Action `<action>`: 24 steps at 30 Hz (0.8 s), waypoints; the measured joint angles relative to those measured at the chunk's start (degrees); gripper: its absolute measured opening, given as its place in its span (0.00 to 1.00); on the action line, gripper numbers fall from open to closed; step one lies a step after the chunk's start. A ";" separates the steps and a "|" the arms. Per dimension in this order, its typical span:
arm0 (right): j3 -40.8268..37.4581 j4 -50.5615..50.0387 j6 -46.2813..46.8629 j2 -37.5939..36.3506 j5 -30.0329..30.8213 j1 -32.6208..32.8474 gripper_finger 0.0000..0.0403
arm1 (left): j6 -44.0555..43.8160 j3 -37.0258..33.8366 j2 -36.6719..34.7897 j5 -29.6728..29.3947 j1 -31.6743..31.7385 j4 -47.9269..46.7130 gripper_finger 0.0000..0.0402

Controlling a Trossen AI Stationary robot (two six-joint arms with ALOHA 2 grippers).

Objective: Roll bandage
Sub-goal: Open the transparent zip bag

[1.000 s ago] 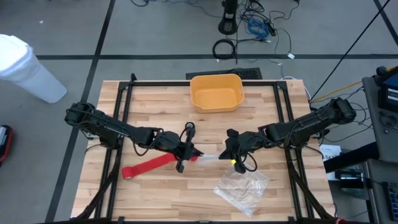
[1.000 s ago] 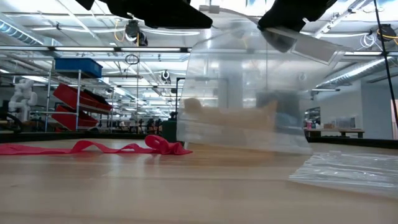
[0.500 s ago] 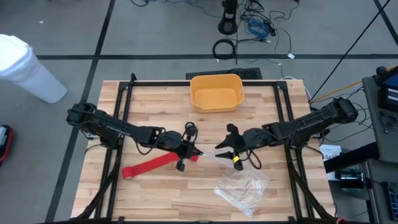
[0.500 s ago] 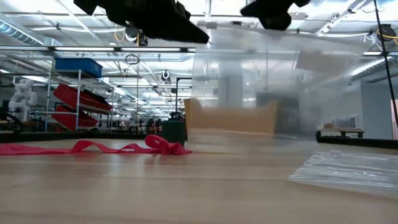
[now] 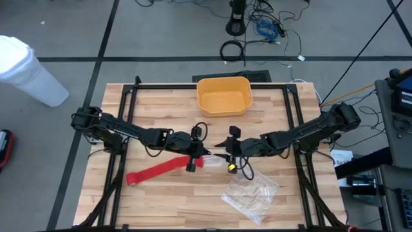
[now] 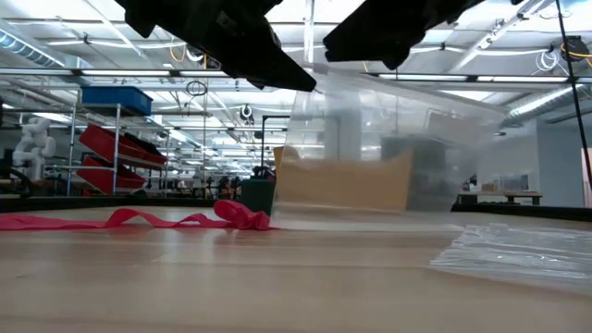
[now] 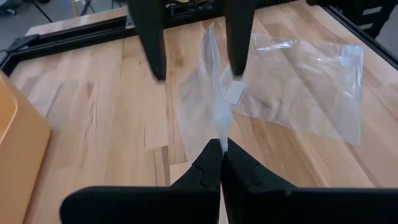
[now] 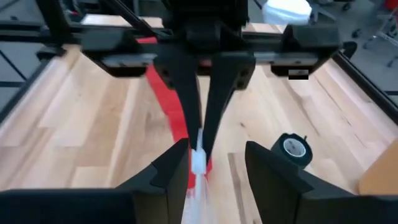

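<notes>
The red bandage (image 5: pixel 158 170) lies flat as a long strip on the table, left of centre. Its right end is bunched (image 6: pixel 242 215) below my left gripper. My left gripper (image 7: pixel 221 146) is shut on a clear plastic bag (image 6: pixel 388 148), not on the bandage. My right gripper (image 8: pixel 217 165) faces it from the table's right and is open, its two fingers (image 7: pixel 239 31) on either side of the bag's upper edge. In the high view the two grippers (image 5: pixel 201 156) (image 5: pixel 223 154) meet over the table's middle. My left gripper pinches the clear bag's upper edge (image 7: pixel 219 132) between its two fingertips, coming from the table's left and slanting down. The bag hangs below the fingers as a slack sheet, and its lower part (image 7: pixel 189 109) reaches the table. My right gripper has the bag's edge (image 8: pixel 198 158) between its open fingers, close to one finger (image 8: pixel 174 165); whether it touches, I cannot tell.
A second clear plastic bag (image 5: pixel 251 193) lies flat on the table, near and right of the grippers. An orange bin (image 5: pixel 224 95) stands at the far edge's middle. A black frame (image 5: pixel 132 96) runs round the tabletop.
My right gripper has opened and let go of the clear bag, then gone a little toward the table's left, up to my left gripper. The bag, earlier stretched between both grippers, now hangs from my left gripper alone. The bandage has not moved.
</notes>
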 joint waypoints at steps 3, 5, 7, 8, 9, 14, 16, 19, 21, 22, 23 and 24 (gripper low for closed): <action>0.00 1.57 -0.11 2.45 0.51 -0.96 0.35 | 0.02 0.00 0.00 -0.43 0.11 0.27 0.00; 0.00 2.12 -0.57 3.34 0.79 -1.35 0.35 | -0.03 0.00 0.00 -0.68 0.37 -0.06 0.00; 0.00 2.13 -1.07 3.90 0.97 -1.58 0.35 | -0.58 0.00 0.04 -1.16 0.45 0.03 0.00; 0.00 2.11 -1.12 4.22 0.97 -1.58 0.35 | -1.03 0.00 0.02 -1.41 0.41 0.13 0.00; 0.00 2.08 -1.09 4.36 0.96 -1.62 0.35 | -1.11 0.00 0.02 -1.58 0.41 0.13 0.00; -0.02 2.16 -1.00 4.49 1.00 -1.62 0.35 | -1.03 0.00 0.02 -2.04 0.39 0.16 0.00; -0.02 2.38 -1.00 4.53 1.15 -1.64 0.33 | -1.03 0.00 0.02 -2.14 0.47 0.16 0.00; -0.02 2.53 -0.98 4.53 1.20 -1.68 0.28 | -1.05 0.00 0.02 -2.12 0.53 0.13 0.00; -0.02 2.54 -0.98 4.53 1.18 -1.68 0.21 | -1.05 0.00 0.02 -2.13 0.58 0.14 0.00; -0.02 2.56 -0.98 4.53 1.18 -1.68 0.18 | -1.05 0.00 0.02 -2.13 0.58 0.16 0.00; -0.02 2.54 -0.98 4.53 1.16 -1.68 0.14 | -1.05 0.00 0.02 -2.13 0.58 0.16 0.00; -0.02 2.51 -1.01 4.53 1.13 -1.68 0.10 | -1.05 0.00 0.02 -2.14 0.58 0.16 0.00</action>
